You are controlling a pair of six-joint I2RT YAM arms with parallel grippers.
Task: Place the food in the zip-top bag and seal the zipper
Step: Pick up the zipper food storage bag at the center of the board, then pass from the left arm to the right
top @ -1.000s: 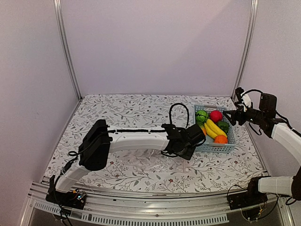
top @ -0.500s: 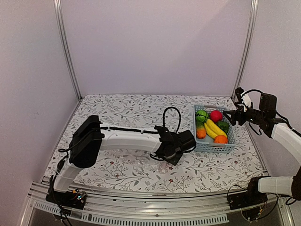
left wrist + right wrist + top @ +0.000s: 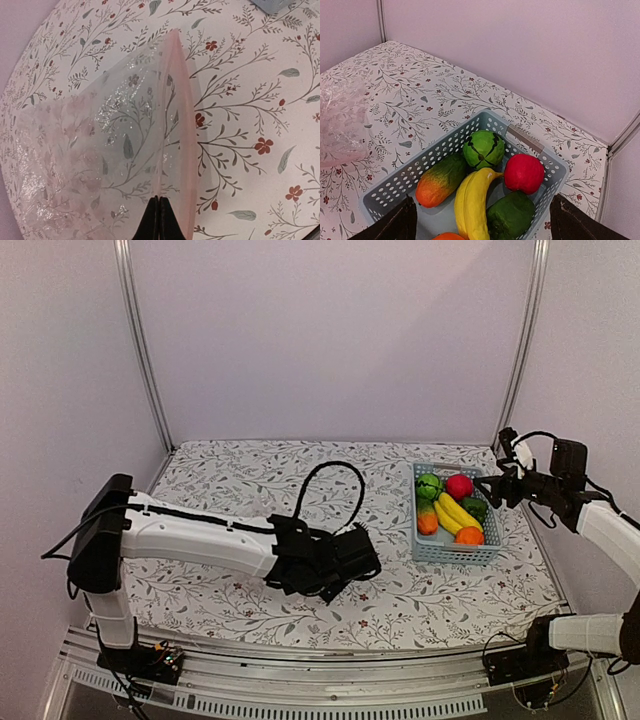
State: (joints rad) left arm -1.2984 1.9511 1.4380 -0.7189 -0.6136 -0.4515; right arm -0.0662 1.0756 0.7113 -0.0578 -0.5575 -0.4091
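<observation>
Fingers of the left gripper (image 3: 158, 220) are pinched shut on the zipper (image 3: 181, 125), at the mouth edge of the zip-top bag (image 3: 90, 145). The bag lies crinkled and empty on the table (image 3: 260, 100), apart from the food. We cannot tell whether one lip or both are caught. We judge the step in hand to be presenting the bag mouth toward the basket (image 3: 395, 185). A hold on one lip only, raised a little, should let the mouth gape for loading.

The right gripper (image 3: 481, 199) hovers above the basket, fingers spread wide and holding nothing. Below it we see the green round one (image 3: 483, 148), red apple (image 3: 523, 172), bananas (image 3: 470, 207), carrot-like piece (image 3: 442, 179) and dark green piece (image 3: 512, 215), packed touching one another. We expect the basket wall and this crowding to hinder a clean pick. The left arm (image 3: 200, 535) stretches low across the near table.
</observation>
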